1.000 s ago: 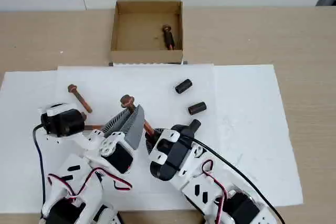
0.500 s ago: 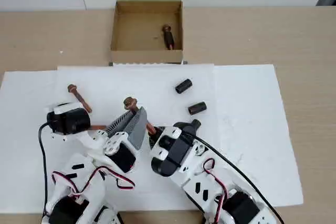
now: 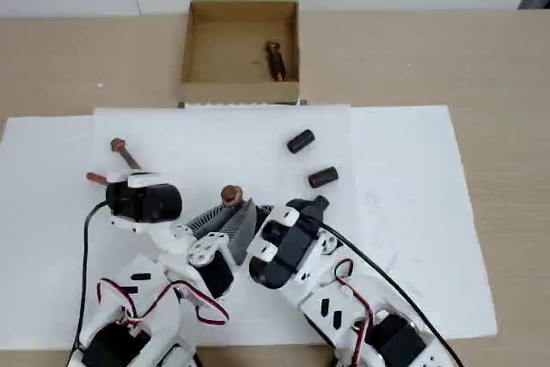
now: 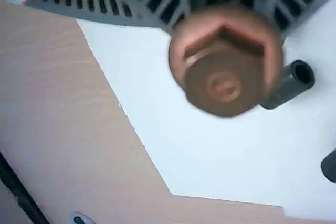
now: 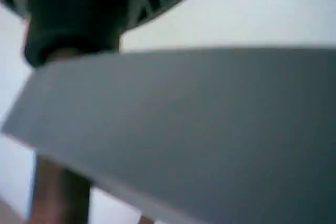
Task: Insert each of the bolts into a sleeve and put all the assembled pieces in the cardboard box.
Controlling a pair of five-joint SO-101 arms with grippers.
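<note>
Left gripper (image 3: 232, 212) is clamped tight on a bolt (image 3: 230, 195), w/ the copper hex head poking out past the fingertips toward the box side of the table. That arm's wrist cam has the head right up close btwn the two grey ribbed jaws. All of this sits low-middle on the white sheet (image 3: 395, 212).

Right gripper (image 3: 261, 215) is parked just beside the left one, on its right, v close. Honestly can't tell if it's open or closed, since its own cam is mostly blur + a grey slab across the shot.

Other stuff: 2 black sleeves lie loose on the sheet, the far sleeve (image 3: 300, 141) and the near sleeve (image 3: 323, 177). They're near each other but apart, both off to the right of the held bolt. A 2nd bolt (image 3: 125, 152) lies flat on the left of the sheet, head pointing away from the arms, just past the left arm's cam housing. Cardboard box (image 3: 241, 92) is at the far edge of the sheet on the wooden table (image 3: 481, 58), w/ one assembled piece (image 3: 275, 60) inside by its right wall.
</note>
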